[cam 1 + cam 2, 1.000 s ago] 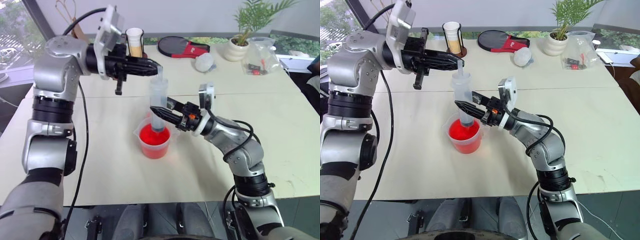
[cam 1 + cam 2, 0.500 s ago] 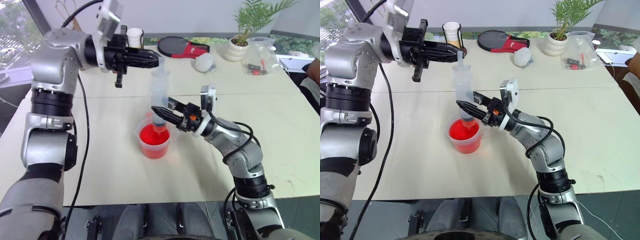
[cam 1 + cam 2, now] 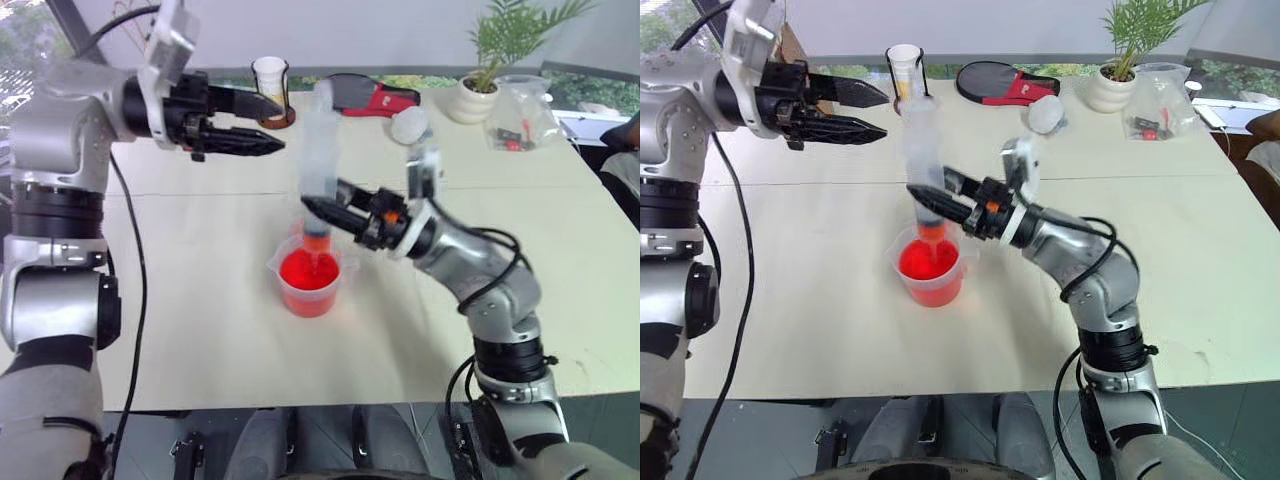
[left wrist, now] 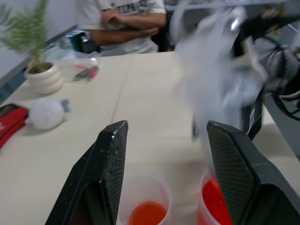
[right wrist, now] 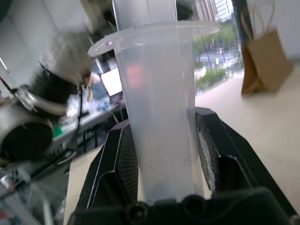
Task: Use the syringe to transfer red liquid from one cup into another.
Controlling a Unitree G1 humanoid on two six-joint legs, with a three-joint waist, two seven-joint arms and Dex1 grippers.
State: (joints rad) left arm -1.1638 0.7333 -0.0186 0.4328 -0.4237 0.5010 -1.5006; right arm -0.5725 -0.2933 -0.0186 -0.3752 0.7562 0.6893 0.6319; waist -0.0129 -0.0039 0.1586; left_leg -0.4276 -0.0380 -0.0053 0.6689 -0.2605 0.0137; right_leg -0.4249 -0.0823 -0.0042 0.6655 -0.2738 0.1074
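Note:
My right gripper (image 3: 312,208) is shut on the lower barrel of the clear syringe (image 3: 320,150), holding it nearly upright. The plunger is drawn up and the orange tip hangs just above the red liquid (image 3: 306,272) in the handled beaker (image 3: 330,292). In the right wrist view the barrel (image 5: 159,117) sits between both pads. My left gripper (image 3: 283,127) is open to the left of the plunger's top, apart from it and holding nothing. Past its fingers (image 4: 112,164), the left wrist view shows the smaller cup (image 4: 146,199) with a little red liquid, beside the beaker (image 4: 213,206).
At the table's far side stand a white cup in a dark holder (image 3: 270,85), red and black paddles (image 3: 365,95), a white ball (image 3: 408,125), a potted plant (image 3: 475,95) and a plastic bag (image 3: 522,110). A person with crossed arms (image 4: 122,18) sits beyond the table.
My left gripper let go of the plunger's top, opened and drew back to the left. The right gripper lifted the syringe, raising its tip out of the red liquid.

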